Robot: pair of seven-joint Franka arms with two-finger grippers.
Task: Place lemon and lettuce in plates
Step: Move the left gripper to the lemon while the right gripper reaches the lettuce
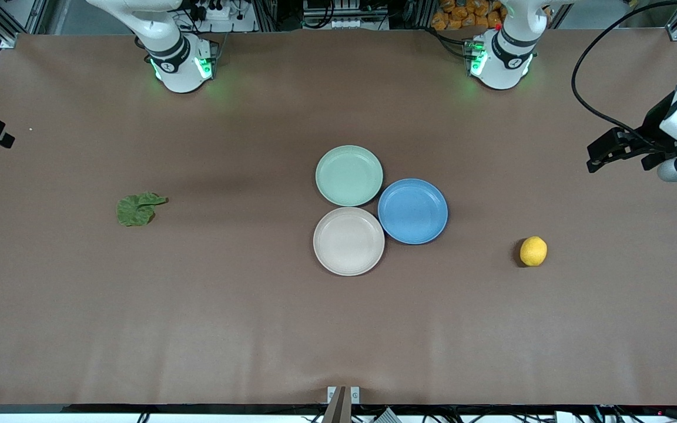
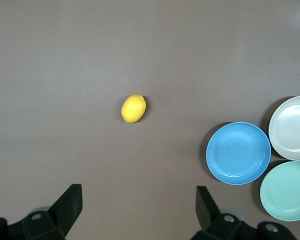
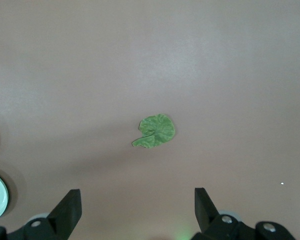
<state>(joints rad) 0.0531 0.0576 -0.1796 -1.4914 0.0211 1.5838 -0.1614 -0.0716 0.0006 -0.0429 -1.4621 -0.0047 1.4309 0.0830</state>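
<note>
We see both arms held high over the ends of the brown bench (image 1: pixel 197 329), each waiting with nothing in its grasp. The left gripper (image 2: pixel 139 210) hangs over the left arm's end of the bench, its jaws spread wide apart and empty; in the left wrist view the lemon (image 2: pixel 133 108) lies on the bare bench out ahead of the jaws, roughly in line with the gap between them and well clear of both fingers (image 2: pixel 70 202). Off to one side of those jaws sit three plates in a tight cluster – the blue plate (image 2: pixel 238 153) closest to the lemon, with the beige plate (image 2: pixel 292 128) and the mint green plate (image 2: pixel 286 191) just past it, rims touching or nearly so. All three plates are bare. The right gripper (image 3: pixel 137 210) hangs over the right arm's end of the bench, jaws likewise wide apart and holding nothing; the lettuce (image 3: pixel 155 131) lies flat on the bench ahead of the gap, touched by neither finger. In the front view the lettuce and the lemon each lie well apart from the plates, which sit mid-bench between them – the beige plate nearest the front camera
</note>
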